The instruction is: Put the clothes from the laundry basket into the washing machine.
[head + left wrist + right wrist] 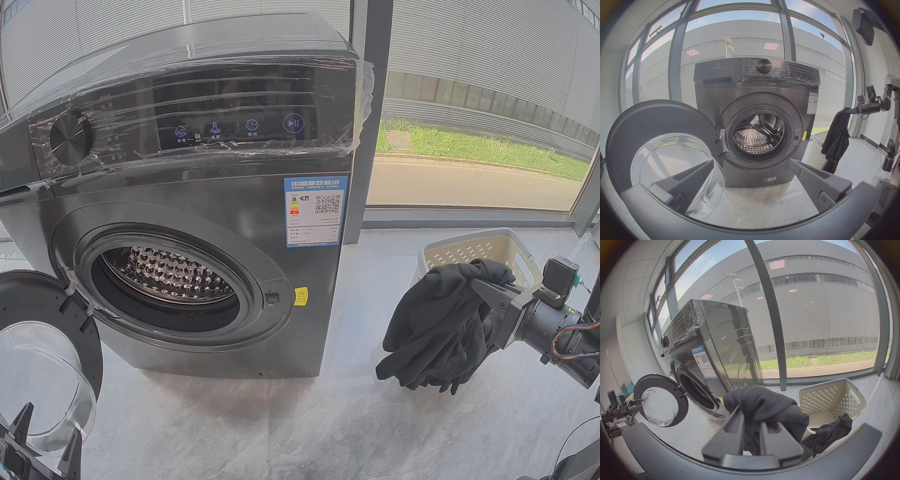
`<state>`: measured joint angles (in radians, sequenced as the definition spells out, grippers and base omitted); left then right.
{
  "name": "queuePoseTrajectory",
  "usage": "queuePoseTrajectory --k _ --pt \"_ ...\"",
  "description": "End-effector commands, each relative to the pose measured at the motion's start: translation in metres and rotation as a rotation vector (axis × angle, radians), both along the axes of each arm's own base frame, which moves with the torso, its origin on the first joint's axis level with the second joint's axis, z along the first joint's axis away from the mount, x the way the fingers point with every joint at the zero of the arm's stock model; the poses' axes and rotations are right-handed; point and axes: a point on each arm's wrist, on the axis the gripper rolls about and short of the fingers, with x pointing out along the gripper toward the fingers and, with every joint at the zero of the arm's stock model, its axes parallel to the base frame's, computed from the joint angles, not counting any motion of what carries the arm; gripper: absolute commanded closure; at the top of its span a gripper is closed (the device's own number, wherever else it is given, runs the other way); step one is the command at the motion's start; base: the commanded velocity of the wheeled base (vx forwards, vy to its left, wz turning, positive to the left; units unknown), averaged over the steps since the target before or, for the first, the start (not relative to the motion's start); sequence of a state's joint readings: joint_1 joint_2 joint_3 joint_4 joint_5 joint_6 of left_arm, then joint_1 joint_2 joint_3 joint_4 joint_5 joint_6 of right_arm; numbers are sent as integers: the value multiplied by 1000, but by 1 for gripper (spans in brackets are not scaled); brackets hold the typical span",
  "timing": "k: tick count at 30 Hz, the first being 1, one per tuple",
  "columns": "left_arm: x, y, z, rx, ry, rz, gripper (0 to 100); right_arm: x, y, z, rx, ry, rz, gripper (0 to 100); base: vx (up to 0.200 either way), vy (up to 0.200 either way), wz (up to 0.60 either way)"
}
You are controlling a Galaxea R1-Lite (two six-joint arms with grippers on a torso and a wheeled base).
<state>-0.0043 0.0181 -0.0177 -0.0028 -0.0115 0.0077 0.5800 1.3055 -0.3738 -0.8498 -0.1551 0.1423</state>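
Note:
A dark grey washing machine point(187, 187) stands with its round door point(44, 350) swung open to the left, showing the metal drum point(169, 275). A cream laundry basket point(481, 253) sits on the floor to its right. My right gripper point(484, 287) is shut on a black garment point(440, 328), which hangs above the floor in front of the basket. In the right wrist view the garment point(765, 408) bunches over the fingers point(781, 437). My left gripper point(47, 431) stands open low at the left, near the door; its fingers point(822, 184) hold nothing.
A grey window pillar point(369, 112) rises just right of the machine, with glass panes behind. The pale tiled floor point(300, 425) between machine and basket is bare. The open door juts out over the floor at the left.

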Motion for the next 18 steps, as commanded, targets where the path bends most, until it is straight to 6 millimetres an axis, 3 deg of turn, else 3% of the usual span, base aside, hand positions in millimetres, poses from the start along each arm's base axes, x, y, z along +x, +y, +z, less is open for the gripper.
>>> queuePoseTrajectory --k 1,7,16,18 --pt "0 0 -5 0 -2 -1 0 0 0 0 0 1 2 100 0 200 0" --pt "0 0 -5 0 -2 0 0 0 0 -2 -6 7 3 100 0 200 0" --pt "0 0 -5 0 -2 0 0 -2 3 -3 -6 10 20 100 0 0 0" --pt "0 0 -5 0 -2 -1 0 -2 3 -2 -4 6 20 100 -200 0 0"
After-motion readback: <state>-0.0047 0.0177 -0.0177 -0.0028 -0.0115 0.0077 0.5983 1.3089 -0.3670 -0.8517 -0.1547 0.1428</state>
